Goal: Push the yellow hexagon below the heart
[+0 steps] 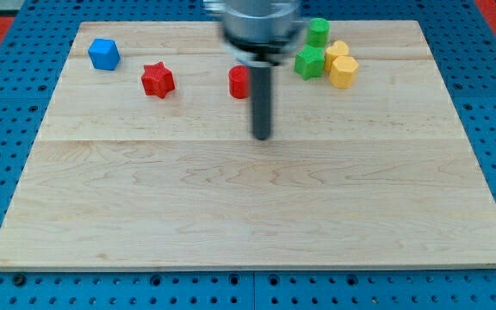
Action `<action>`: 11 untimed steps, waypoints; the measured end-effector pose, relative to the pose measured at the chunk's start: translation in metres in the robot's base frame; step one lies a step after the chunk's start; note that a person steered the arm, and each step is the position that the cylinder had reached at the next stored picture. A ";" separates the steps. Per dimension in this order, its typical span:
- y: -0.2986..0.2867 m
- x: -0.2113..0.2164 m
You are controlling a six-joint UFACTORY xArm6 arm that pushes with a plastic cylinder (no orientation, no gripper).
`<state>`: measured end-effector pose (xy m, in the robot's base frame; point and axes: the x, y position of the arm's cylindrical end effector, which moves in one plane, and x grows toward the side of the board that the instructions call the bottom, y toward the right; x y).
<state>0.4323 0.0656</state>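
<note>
My tip (262,136) rests on the wooden board (248,198) a little above its middle. The yellow hexagon (344,71) lies at the view's upper right, to the right of and above my tip. A second yellow block, seemingly the heart (336,52), touches it just above. A green star (310,62) sits to their left and a green cylinder (318,32) above that. A red cylinder (239,82) is partly hidden behind the rod, just above and left of my tip.
A red star (158,79) lies at the upper left and a blue cube (104,53) near the top left corner. The board sits on a blue pegboard (7,172).
</note>
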 end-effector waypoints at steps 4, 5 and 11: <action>0.119 -0.137; 0.097 -0.137; 0.166 -0.181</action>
